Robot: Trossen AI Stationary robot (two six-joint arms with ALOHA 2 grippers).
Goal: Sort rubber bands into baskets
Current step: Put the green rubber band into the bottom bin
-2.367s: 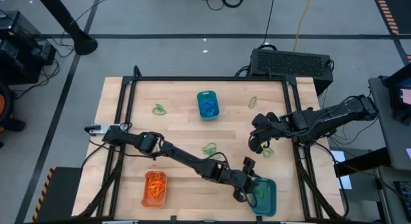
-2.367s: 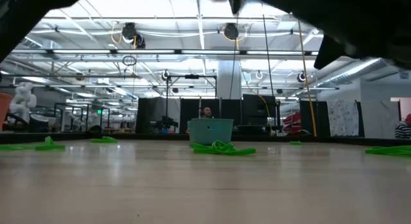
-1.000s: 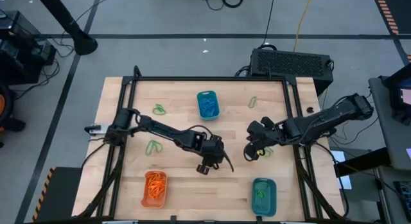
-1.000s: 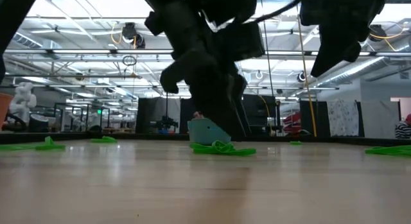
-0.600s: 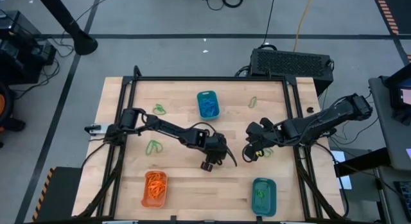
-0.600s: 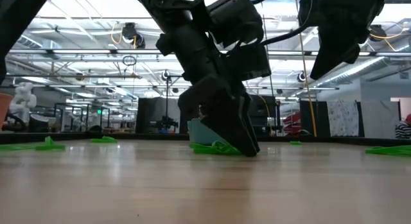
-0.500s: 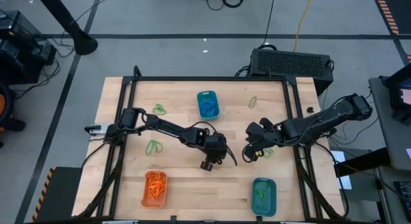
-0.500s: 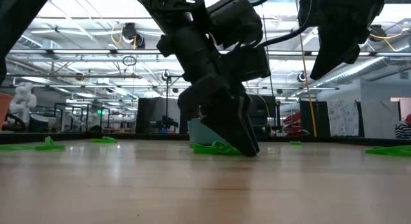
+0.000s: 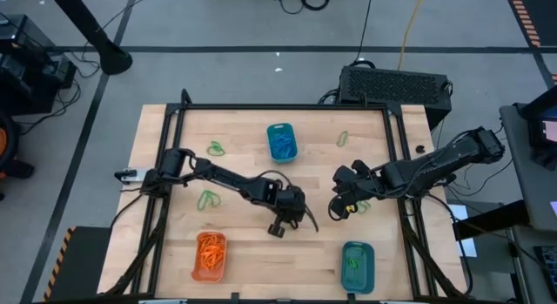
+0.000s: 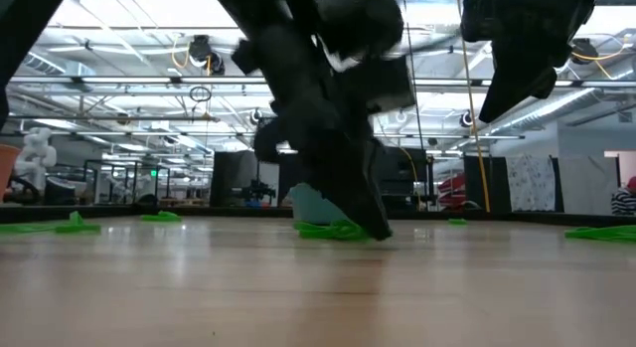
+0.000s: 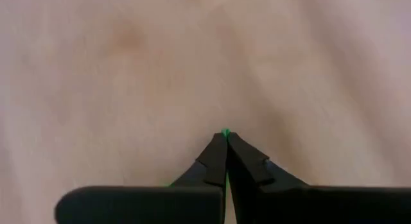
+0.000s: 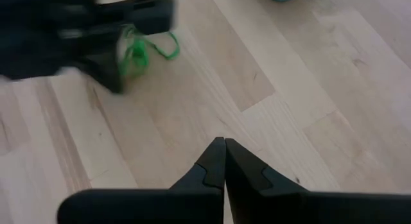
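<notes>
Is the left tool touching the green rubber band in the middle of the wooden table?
Touching. The left wrist view shows the left tool shut, with a bit of the green rubber band pinched at its fingertips; the right wrist view shows that band caught under it.

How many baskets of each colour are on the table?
Orange basket: 1
Teal-blue baskets: 2, the far one and the near one
Total: 3
</notes>
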